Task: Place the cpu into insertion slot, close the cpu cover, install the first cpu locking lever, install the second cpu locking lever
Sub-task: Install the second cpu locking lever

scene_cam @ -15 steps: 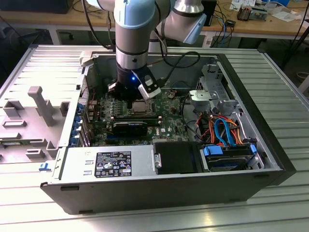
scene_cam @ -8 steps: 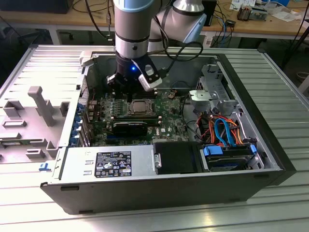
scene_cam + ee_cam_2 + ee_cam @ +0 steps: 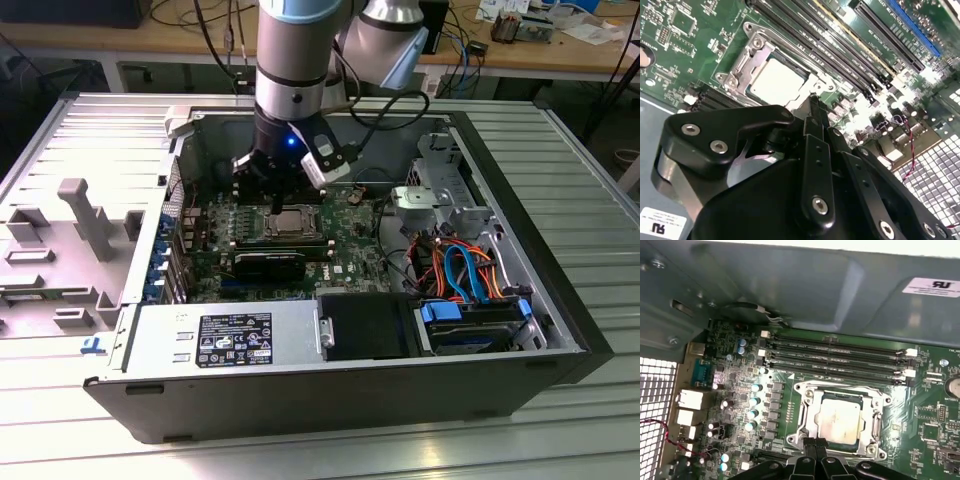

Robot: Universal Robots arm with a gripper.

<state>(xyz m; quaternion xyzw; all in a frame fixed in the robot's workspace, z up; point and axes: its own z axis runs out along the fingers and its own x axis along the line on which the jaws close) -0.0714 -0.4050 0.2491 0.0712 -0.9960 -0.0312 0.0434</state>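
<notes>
Exterior view: my black pincer hung straight down inside the open grey computer case on the ribbed metal table, tips right at the edge of the square socket, since that's where the work was.

Second wrist view: the small flat silvery-grey cpu lay seated in the silver-rimmed square insertion slot. The thin silvery cpu cover frame looked down around it, chip showing through the cut-out. Pincer fingers were pressed together, holding nothing, tips just beside the socket's edge, probably pushing rather than grasping.

First wrist view: the cpu sat flat, below the long black memory slots on the green board. I couldn't tell whether the levers were latched.
</notes>
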